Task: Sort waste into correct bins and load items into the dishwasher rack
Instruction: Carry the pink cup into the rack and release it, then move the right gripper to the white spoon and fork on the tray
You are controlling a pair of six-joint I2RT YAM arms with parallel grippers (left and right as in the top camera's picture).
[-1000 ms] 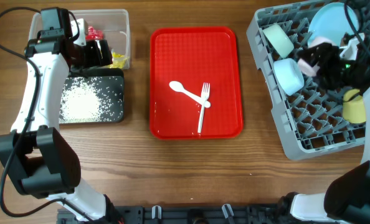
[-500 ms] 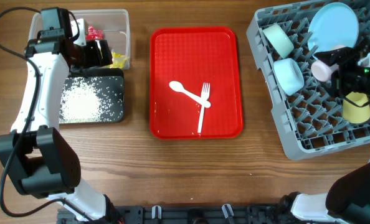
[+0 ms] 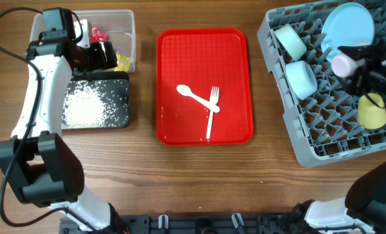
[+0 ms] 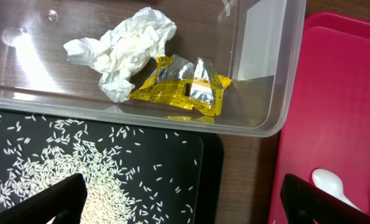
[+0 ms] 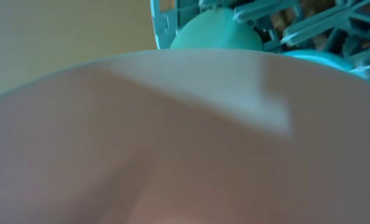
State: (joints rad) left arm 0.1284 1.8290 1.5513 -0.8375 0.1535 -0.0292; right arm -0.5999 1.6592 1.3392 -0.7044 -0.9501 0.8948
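My left gripper (image 3: 105,55) hangs open and empty over the clear tub (image 3: 125,19); in the left wrist view its fingers (image 4: 185,205) are spread wide. The tub holds a white wrapper (image 4: 126,46), a yellow wrapper (image 4: 182,87) and a red wrapper (image 3: 99,32). Rice grains (image 3: 86,107) lie in the black tray (image 3: 127,97). My right gripper (image 3: 355,68) is shut on the pale pink cup (image 3: 342,64) above the grey rack (image 3: 310,130); the cup (image 5: 185,143) fills the right wrist view. The rack holds two blue bowls (image 3: 290,40) (image 3: 301,78), the blue plate (image 3: 347,25) and the yellow cup (image 3: 370,112).
The flat red tray (image 3: 180,58) lies mid-table with the white spoon (image 3: 192,95) and fork (image 3: 212,114) on it. Its edge (image 4: 334,93) and the spoon (image 4: 328,182) show in the left wrist view, beside the tub wall (image 4: 272,74).
My right gripper has carried the pink cup a little to the right over the rack. The left arm has not moved.
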